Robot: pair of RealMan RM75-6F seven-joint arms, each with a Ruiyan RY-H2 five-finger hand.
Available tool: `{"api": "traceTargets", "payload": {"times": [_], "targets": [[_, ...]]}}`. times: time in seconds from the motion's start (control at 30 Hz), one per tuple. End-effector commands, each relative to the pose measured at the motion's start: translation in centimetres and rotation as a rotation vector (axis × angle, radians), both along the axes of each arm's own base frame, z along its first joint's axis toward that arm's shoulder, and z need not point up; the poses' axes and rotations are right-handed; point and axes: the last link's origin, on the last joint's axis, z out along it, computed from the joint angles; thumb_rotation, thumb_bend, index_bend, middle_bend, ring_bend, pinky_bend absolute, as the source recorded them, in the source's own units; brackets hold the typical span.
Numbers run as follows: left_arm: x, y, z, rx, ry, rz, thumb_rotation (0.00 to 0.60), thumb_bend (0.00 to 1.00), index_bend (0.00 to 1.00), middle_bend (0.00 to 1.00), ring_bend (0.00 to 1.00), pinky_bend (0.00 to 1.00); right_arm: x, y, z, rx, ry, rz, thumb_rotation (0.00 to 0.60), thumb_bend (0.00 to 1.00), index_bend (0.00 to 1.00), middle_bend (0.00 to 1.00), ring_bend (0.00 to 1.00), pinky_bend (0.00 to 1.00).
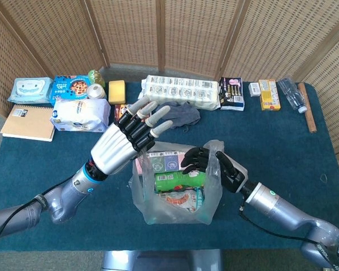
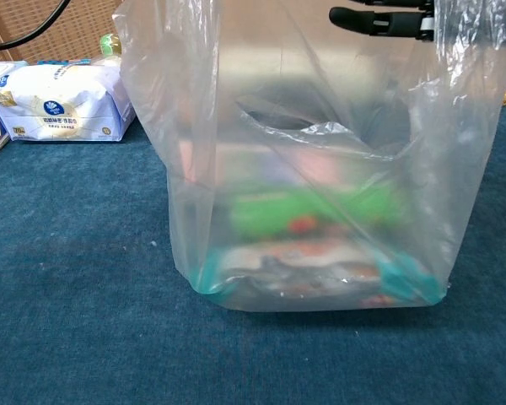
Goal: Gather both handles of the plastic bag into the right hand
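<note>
A thin, clear plastic bag point(image 1: 175, 186) of packaged goods stands on the blue counter point(image 1: 282, 147). The right robot hand point(image 1: 206, 164) grips its right handle; the left robot hand point(image 1: 127, 144) hovers open above the left side. The film looks limp and slippery, so bunching the handles probably holds best.

Bag point(image 1: 175, 197): clear thin plastic, standing upright on blue cloth at lower centre of head view; fills most of chest view point(image 2: 320, 169). Mouth open upward. Inside, stacked: green packet, red-and-white packet below, small pastel boxes at back. One handle point(image 1: 213, 151) bunched at the right rim, raised. Walls crinkled, slack.
</note>
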Motion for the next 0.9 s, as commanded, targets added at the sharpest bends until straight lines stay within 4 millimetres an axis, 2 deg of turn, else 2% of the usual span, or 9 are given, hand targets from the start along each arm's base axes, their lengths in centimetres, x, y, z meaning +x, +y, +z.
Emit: {"api": "traceTargets", "payload": {"times": [0.03, 0.6, 0.9], "targets": [[0.3, 0.1, -0.1, 0.006, 0.010, -0.004, 0.600, 0.21, 0.00, 0.02, 0.00, 0.08, 0.0, 0.0, 0.1, 0.003, -0.008, 0.006, 0.183, 0.17, 0.31, 0.36, 0.31, 0.31], [2.2, 0.9, -0.9, -0.009, 0.012, 0.018, 0.600, 0.18, 0.00, 0.02, 0.00, 0.08, 0.0, 0.0, -0.3, 0.023, 0.000, -0.001, 0.179, 0.17, 0.28, 0.36, 0.31, 0.31], [2.0, 0.0, -0.1, -0.103, 0.014, 0.095, 0.600, 0.17, 0.00, 0.02, 0.00, 0.08, -0.4, -0.2, -0.6, 0.018, 0.014, -0.011, 0.175, 0.17, 0.27, 0.35, 0.30, 0.30]]}}
